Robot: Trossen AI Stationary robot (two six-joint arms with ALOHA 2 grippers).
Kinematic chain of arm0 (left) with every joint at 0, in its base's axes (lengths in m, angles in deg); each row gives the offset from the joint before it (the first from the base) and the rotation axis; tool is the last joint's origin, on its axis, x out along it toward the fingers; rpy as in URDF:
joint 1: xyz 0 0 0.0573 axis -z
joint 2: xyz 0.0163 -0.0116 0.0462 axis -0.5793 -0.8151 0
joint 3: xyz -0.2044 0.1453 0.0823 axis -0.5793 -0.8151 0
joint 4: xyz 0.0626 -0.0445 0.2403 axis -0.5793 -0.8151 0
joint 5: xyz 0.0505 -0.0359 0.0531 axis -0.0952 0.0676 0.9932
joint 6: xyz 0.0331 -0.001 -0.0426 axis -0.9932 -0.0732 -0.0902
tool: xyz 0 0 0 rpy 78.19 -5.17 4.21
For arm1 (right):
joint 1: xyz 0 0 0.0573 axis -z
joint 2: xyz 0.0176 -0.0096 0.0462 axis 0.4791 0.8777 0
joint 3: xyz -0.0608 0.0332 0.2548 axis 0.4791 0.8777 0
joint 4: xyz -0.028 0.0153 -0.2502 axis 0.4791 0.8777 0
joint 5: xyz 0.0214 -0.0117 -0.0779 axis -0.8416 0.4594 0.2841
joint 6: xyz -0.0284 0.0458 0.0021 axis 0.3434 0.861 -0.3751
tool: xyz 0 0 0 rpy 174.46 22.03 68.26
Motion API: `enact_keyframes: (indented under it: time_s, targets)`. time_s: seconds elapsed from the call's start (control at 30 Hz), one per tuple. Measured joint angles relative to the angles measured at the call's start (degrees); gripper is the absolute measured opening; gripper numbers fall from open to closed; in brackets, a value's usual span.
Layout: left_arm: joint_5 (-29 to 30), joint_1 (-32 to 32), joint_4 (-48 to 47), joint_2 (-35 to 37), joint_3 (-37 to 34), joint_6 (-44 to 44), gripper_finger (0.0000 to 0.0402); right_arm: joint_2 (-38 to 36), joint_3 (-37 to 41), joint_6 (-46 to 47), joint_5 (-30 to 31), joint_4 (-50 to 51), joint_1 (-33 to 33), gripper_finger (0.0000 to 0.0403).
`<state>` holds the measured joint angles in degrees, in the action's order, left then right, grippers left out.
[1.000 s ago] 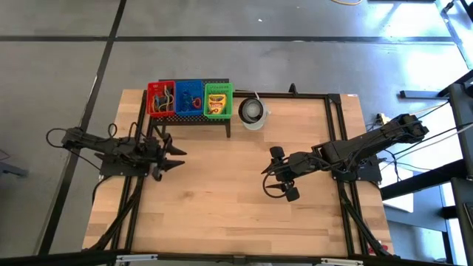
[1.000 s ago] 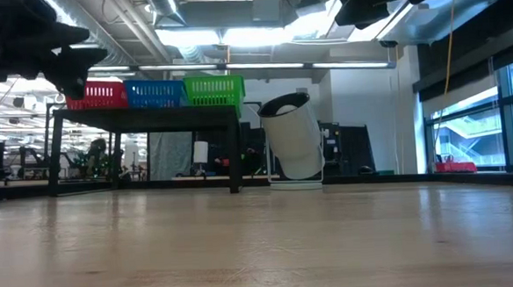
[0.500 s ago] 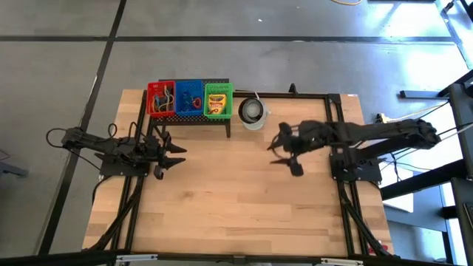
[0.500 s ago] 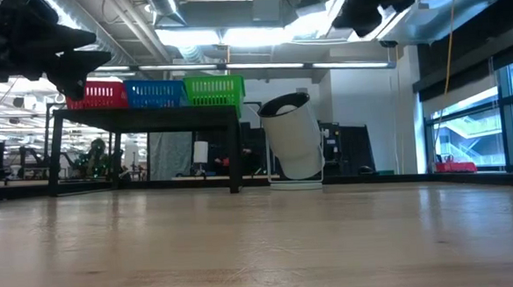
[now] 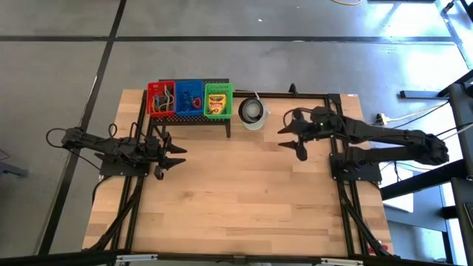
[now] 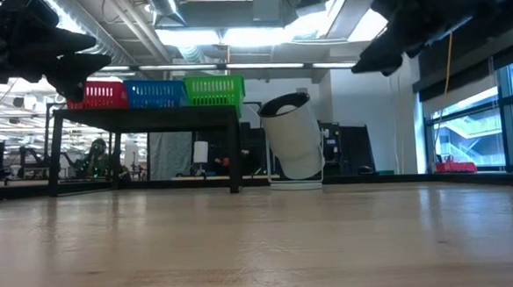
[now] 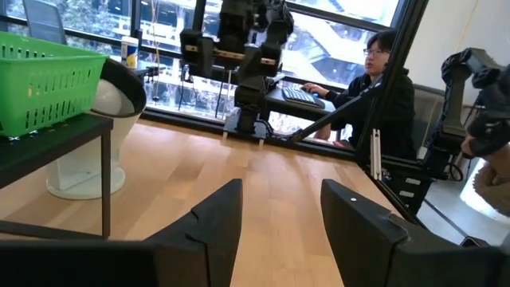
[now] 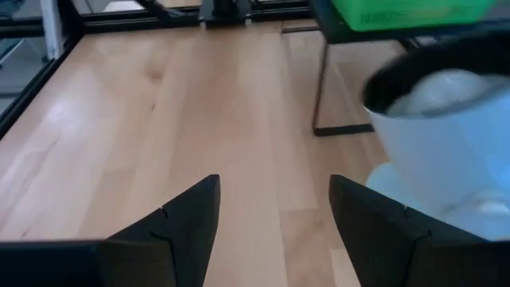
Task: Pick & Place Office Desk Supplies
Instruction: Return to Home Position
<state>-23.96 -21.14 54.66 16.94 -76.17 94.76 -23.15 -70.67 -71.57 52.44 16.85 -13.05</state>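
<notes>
Since a second ago the right gripper (image 5: 288,138) has travelled from over the middle of the table (image 5: 236,207) toward the far side. It now hangs just beside the white cup (image 5: 253,112). Its arm still reaches out from the right edge of the table, with the elbow swung outward. The left gripper (image 5: 174,157) has kept its place.

The right gripper points past the cup. In its wrist view the fingers (image 8: 171,231) stand apart with nothing between them, bare wood shows in the gap, and the cup (image 8: 446,135) is close ahead and to one side. In the low view this gripper (image 6: 382,58) hangs high above the table.

The left arm sits folded across the left edge. Its fingers (image 7: 213,223) are spread and empty, and the tips are level with the near leg of the black mesh stand (image 5: 194,118), just beside it.

The supplies are off to the side of the left gripper, on top of the stand, in three bins set side by side. The red bin (image 5: 160,99) holds thin coloured loops (image 5: 165,100). The contents of the blue bin (image 5: 189,97) include thin red loops. The green bin (image 5: 218,100), nearest the cup, holds a yellow-and-green crayon box (image 5: 216,102) whose printing is too small to read.

A person (image 7: 381,76) sits beyond the table, seen in the left wrist view.
</notes>
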Motion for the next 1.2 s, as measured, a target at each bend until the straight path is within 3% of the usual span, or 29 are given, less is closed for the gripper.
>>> enact_keyframes:
  time_s: [0.2, 0.53, 1.2]
  targets:
    - [0.0, 0.0, 0.0, 0.0, 0.0, 0.1, 0.0164, -4.1, 6.3, 0.7, -4.3, -4.7, 5.8, 0.0237]
    - [0.0, 0.0, -0.1, 0.0, 0.0, 0.4, 0.0164, -14.2, 14.8, 4.8, -4.6, -6.4, 13.1, 0.0237]
    - [-0.1, 0.0, -0.1, 0.0, 0.0, 0.4, 0.0164, -33.4, 25.5, 10.7, -3.8, -3.9, 14.2, 0.0237]
